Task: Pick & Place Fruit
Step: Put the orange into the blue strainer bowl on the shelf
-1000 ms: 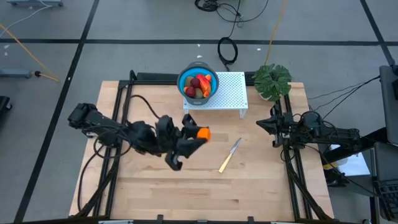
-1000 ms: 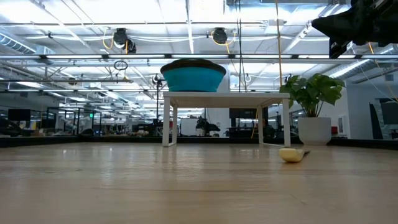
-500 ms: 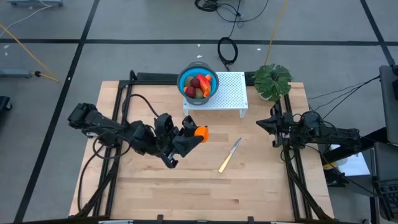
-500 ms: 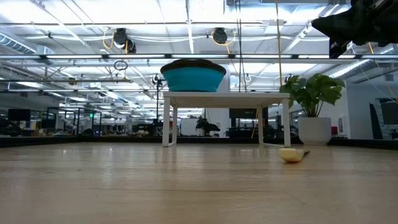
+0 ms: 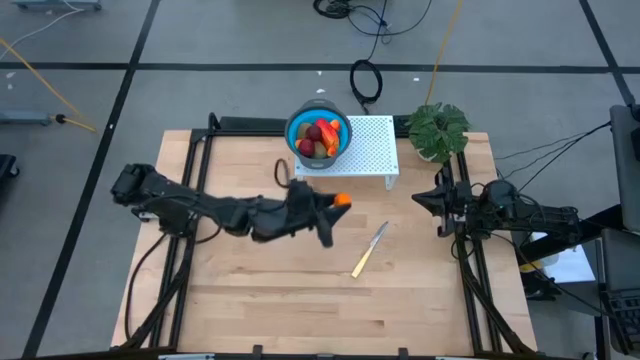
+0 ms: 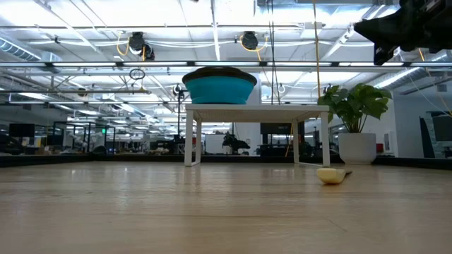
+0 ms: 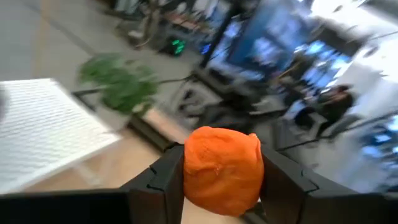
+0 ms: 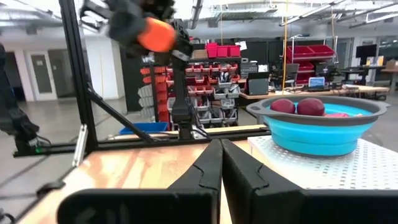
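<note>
1. This is a robotics lab set in a large open industrial hall.
2. The wooden table (image 5: 300, 300) stands on a grey floor marked with dark lines, and loose cables (image 5: 365, 80) trail across that floor.
3. A black metal frame (image 8: 78, 81) is bolted along the table's edges.
4. The low view shows a high ceiling with long light strips (image 6: 106, 32) and exposed ducts.
5. Behind the table stand shelves of red storage bins (image 8: 217, 74) and desks with monitors (image 8: 317, 82).
6. A potted plant (image 6: 353, 120) sits at the table's corner.
</note>
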{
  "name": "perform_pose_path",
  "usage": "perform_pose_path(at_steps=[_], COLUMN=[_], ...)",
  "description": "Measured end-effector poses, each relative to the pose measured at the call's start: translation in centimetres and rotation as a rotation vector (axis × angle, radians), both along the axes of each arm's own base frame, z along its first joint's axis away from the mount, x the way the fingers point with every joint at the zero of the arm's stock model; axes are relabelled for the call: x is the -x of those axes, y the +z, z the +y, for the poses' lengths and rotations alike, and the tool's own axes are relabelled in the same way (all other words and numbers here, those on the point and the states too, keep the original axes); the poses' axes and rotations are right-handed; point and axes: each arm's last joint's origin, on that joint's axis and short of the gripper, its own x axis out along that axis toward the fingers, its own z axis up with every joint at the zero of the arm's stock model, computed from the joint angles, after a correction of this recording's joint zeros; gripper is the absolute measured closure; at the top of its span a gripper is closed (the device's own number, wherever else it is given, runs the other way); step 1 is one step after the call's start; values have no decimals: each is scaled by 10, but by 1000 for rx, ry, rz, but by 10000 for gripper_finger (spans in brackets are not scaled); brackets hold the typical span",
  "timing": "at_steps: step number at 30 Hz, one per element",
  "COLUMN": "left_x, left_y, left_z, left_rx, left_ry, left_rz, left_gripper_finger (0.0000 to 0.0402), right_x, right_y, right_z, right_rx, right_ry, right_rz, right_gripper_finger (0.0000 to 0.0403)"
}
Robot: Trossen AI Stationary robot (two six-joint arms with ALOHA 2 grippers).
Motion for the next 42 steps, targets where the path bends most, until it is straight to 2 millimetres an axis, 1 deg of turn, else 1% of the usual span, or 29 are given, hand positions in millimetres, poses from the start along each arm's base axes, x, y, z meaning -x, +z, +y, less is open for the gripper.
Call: perform_pose_path(at_steps=[4,7,12,16,18,22,25,28,31,35,42], left_x=[-4,-7,-7,-2,1,6,11,11,10,9,4], left_y=[-10,-12,-5,3,8,10,9,3,-5,-16,-22], left_z=[28,52,94,127,142,169,185,196,201,204,198], left_rx=[-37,-102,-195,-255,-290,-355,-395,-406,-415,-403,-399], left_ry=[68,93,124,154,164,174,170,179,143,108,56], left_rz=[113,184,318,436,469,522,564,614,668,741,745], left_gripper_finger=[240,240,240,240,240,240,240,240,241,240,240], right_x=[0,0,0,0,0,0,0,0,0,0,0], right_y=[-1,-1,-1,-1,-1,-1,-1,-1,-1,-1,-1], right_z=[0,0,0,0,0,0,0,0,0,0,0], right_rx=[49,57,57,57,57,57,57,57,57,56,55], right_ry=[-8,-9,-9,-10,-10,-9,-9,-10,-10,-13,-18], right_rz=[15,16,16,16,16,16,17,17,16,9,10], right_gripper_finger=[402,401,402,400,401,402,401,402,402,402,401])
